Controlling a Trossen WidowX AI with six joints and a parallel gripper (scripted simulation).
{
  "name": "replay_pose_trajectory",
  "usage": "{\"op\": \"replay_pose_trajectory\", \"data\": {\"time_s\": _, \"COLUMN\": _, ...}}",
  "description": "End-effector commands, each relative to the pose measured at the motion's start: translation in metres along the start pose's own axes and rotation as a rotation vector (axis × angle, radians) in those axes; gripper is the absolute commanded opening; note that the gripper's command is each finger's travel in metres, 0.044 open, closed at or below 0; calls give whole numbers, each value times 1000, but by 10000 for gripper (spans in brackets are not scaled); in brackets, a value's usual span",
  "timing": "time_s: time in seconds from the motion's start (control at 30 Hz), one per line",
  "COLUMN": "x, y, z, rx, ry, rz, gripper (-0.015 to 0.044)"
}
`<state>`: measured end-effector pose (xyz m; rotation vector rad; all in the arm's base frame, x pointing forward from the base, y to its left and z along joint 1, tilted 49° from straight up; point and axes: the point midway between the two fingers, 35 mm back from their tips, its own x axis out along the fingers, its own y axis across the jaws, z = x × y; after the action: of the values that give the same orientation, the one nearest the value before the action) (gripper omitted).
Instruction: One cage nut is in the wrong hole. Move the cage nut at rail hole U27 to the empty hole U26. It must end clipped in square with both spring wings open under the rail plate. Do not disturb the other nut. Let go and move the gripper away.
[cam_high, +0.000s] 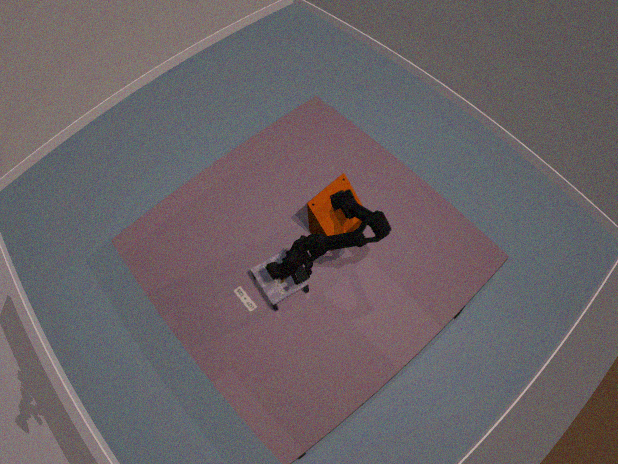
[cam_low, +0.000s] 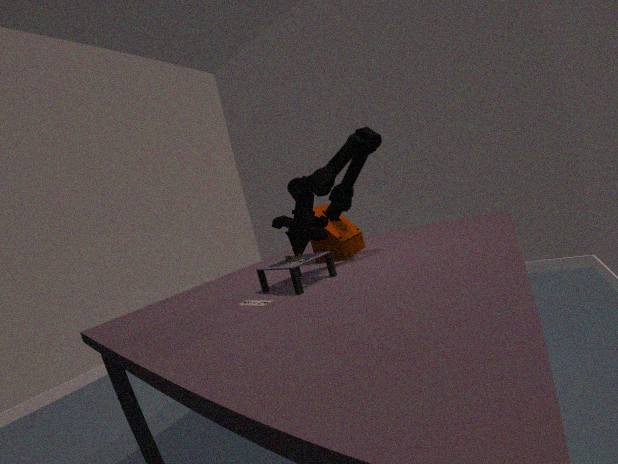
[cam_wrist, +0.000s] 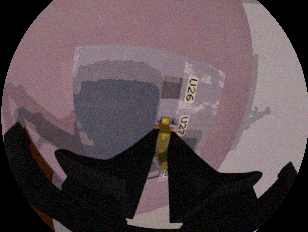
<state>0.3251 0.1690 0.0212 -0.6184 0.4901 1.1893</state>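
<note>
The rail plate (cam_high: 274, 297) (cam_low: 280, 266) (cam_wrist: 115, 54) stands on short dark legs. In the wrist view, hole U26 (cam_wrist: 171, 90) is empty, beside its U26 label (cam_wrist: 191, 89). My gripper (cam_low: 299, 256) (cam_wrist: 164, 132) points down at the plate and is shut on the yellow cage nut (cam_wrist: 165, 121) at hole U27, beside the U27 label (cam_wrist: 183, 125). Small orange bits show at either side of this nut. How deep it sits, and its wings under the plate, cannot be made out. More yellow, apparently the other nut (cam_wrist: 162, 159), shows farther down between the fingers, partly hidden.
An orange box with a sloped top (cam_high: 324, 212) (cam_low: 345, 247) stands behind the plate, close to the arm. A white printed label (cam_high: 245, 298) (cam_low: 256, 303) lies on the table (cam_high: 325, 360) (cam_low: 380, 340) in front of the plate.
</note>
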Motion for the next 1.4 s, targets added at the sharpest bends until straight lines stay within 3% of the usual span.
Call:
{"op": "replay_pose_trajectory", "data": {"time_s": 0.0, "x": 0, "y": -1, "z": 0, "rx": -1, "ry": -1, "rz": -1, "gripper": 26}}
{"op": "replay_pose_trajectory", "data": {"time_s": 1.37, "x": 0, "y": -4, "z": 0, "rx": -2, "ry": -1, "rz": 26, "gripper": 26}}
